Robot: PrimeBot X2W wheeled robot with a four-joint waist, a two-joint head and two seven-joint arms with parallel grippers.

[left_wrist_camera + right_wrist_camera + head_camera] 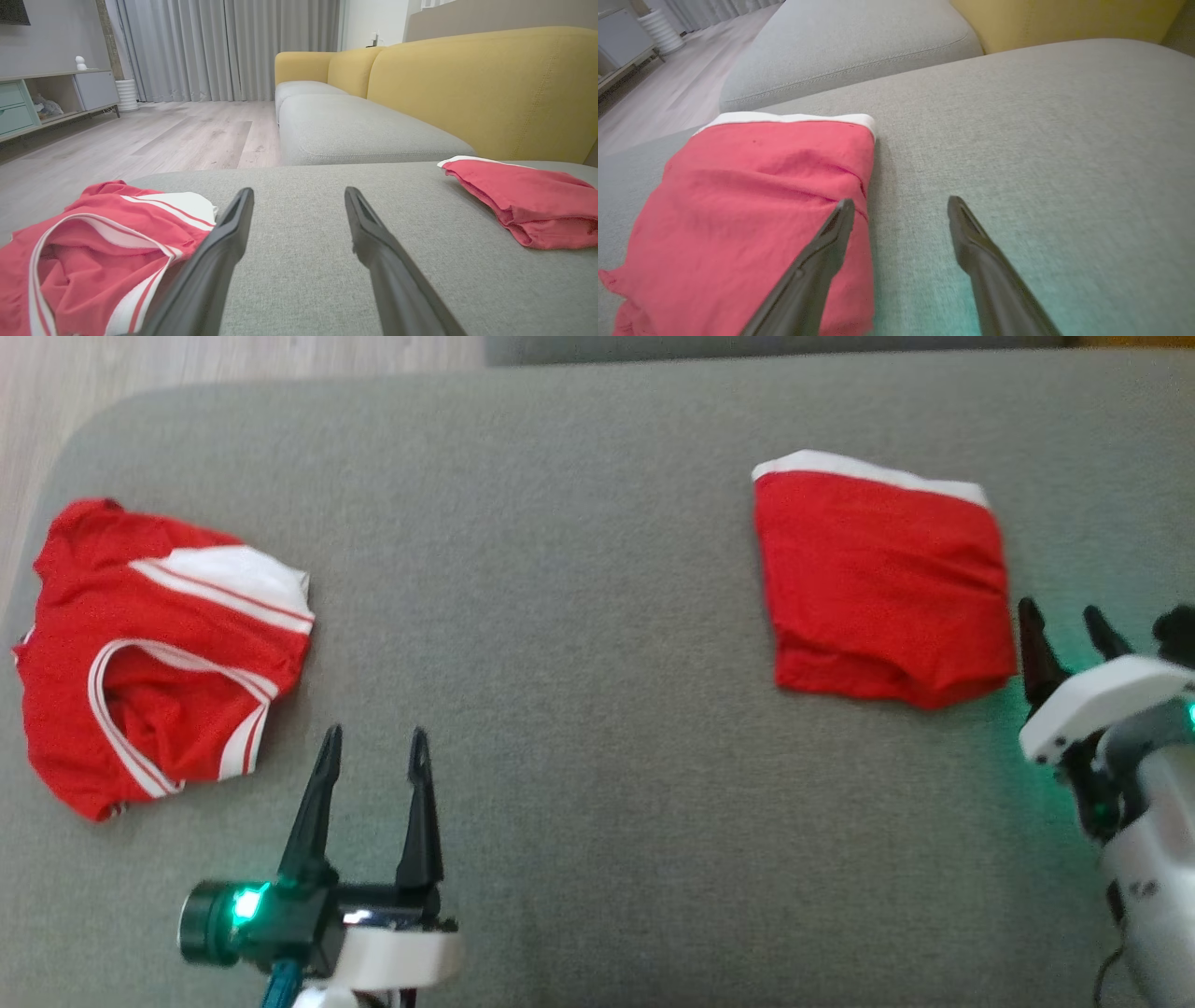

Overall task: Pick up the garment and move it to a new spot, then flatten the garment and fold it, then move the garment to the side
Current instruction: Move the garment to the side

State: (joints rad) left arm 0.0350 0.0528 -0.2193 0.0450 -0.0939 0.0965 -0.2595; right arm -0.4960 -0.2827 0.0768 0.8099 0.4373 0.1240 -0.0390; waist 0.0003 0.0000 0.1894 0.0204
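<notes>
A crumpled red jersey with white striped trim (159, 644) is seen at the left of the head view, lying on a broad grey fabric sofa cushion (597, 728) with its neck opening turned upward. A folded red garment with a white edge (882, 588) is laid flat at the upper right of that view, well apart from the jersey, the white band running along its far side. The left gripper (375, 735) is placed at the lower left, near the jersey's lower right corner but clear of it; its two long dark fingers are spread wide and nothing is held between them. In the left wrist view the jersey is found at the lower left and the folded garment at the right, with a yellow sofa backrest (476, 88) behind. The right gripper (1060, 611) is seen at the right edge of the head view, just beside the folded garment's lower right corner, its fingers likewise parted and empty. In the right wrist view one finger is shown across the garment's near edge and the other over bare cushion; whether the cloth is touched cannot be told.
</notes>
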